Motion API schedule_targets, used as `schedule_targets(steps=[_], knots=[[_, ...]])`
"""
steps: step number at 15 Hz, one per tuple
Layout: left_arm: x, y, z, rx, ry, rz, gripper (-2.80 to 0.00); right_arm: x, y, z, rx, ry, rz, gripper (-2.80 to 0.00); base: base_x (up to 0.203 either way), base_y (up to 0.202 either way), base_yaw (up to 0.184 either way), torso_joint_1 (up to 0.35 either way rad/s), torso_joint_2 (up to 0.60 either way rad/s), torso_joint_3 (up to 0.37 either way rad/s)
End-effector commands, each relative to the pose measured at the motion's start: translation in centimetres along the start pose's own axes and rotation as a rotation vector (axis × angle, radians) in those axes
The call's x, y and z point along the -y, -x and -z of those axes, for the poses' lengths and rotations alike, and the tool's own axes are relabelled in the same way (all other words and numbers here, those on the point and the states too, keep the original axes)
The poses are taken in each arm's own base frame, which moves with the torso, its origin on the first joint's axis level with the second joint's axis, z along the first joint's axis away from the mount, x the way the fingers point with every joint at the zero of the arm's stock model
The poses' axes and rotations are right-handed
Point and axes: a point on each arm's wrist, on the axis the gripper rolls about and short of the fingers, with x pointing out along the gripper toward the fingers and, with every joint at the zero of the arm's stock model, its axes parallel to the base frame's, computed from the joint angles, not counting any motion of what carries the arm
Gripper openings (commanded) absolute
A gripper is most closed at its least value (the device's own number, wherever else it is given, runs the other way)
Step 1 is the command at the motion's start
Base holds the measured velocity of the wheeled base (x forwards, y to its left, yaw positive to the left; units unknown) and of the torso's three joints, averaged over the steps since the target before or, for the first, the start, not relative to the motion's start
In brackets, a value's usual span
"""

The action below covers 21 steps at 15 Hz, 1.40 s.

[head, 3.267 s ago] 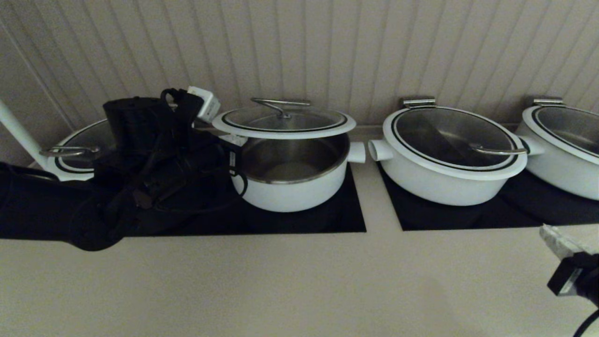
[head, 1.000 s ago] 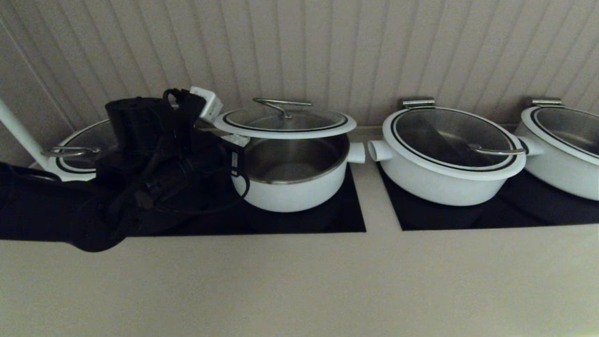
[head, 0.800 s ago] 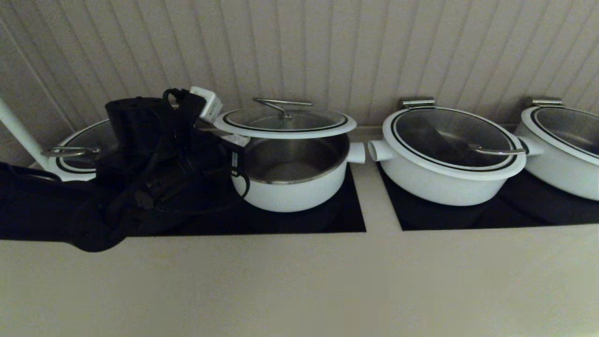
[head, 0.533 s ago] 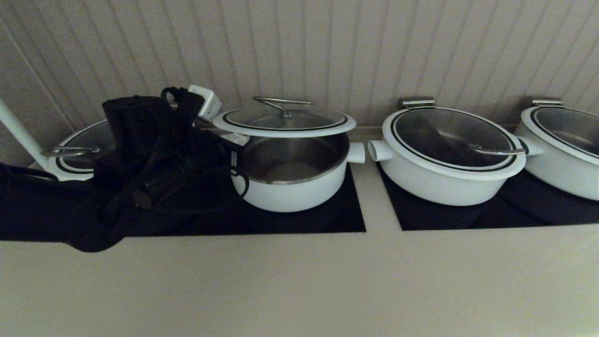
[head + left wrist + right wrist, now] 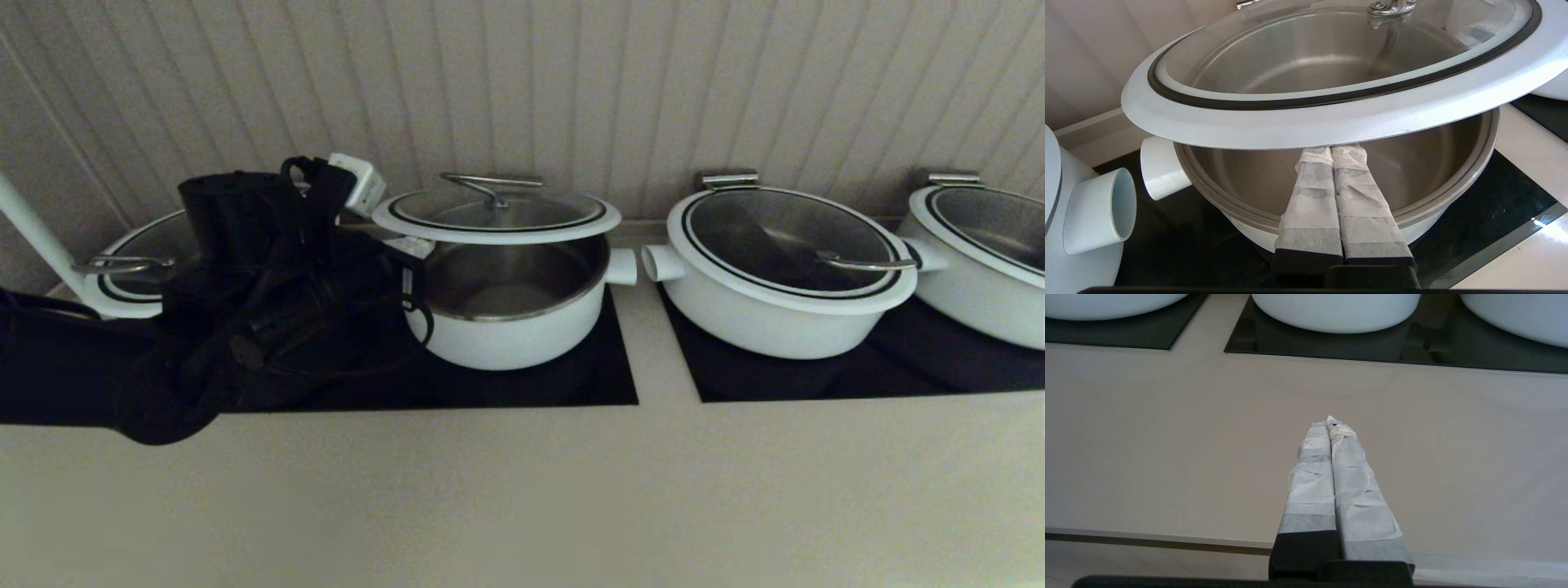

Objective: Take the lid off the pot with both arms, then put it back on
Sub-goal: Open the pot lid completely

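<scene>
The pale beige worktop (image 5: 522,490) carries black glass hob panels (image 5: 571,384) with a row of white pots along a ribbed wall. The deep round white pot with a steel inside (image 5: 510,314) stands on the left panel, between a wider, shallower lidded white pot (image 5: 784,278) on its right and another behind the black left arm (image 5: 245,294). Above it the round glass lid with a broad white rim and steel bar handle (image 5: 495,214) sits tilted, its front edge raised and its back edge resting on the pot. From the head camera the left tool is mostly hidden behind the arm; the left wrist camera shows the left tool (image 5: 1331,149) with its taped fingers pressed together, tips tucked under the lid's rim (image 5: 1331,118) over the pot's open mouth (image 5: 1331,183). Only the right wrist camera shows the right tool (image 5: 1329,422): fingers closed on nothing, above bare worktop (image 5: 1167,437), well apart from the pots
</scene>
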Motion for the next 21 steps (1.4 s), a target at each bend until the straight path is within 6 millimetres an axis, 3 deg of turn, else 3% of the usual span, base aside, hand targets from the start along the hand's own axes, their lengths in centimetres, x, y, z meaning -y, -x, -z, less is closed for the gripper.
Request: schedule_targets(steps=[1, 13, 21], knots=[[0.0, 0.0, 0.0, 0.004, -0.001, 0.000, -2.80, 0.0, 0.0, 0.0, 0.000, 0.001, -0.001, -2.80, 0.000, 0.000, 0.000, 0.000, 0.00, 0.000], [-0.1, 0.3, -0.7, 0.027, -0.006, -0.004, -2.80, 0.0, 0.0, 0.0, 0.000, 0.001, -0.001, -2.80, 0.000, 0.000, 0.000, 0.000, 0.00, 0.000], [-0.3, 0.8, -3.2, 0.110, -0.013, -0.013, -2.80, 0.0, 0.0, 0.0, 0.001, 0.001, -0.001, -2.80, 0.000, 0.000, 0.000, 0.000, 0.00, 0.000]])
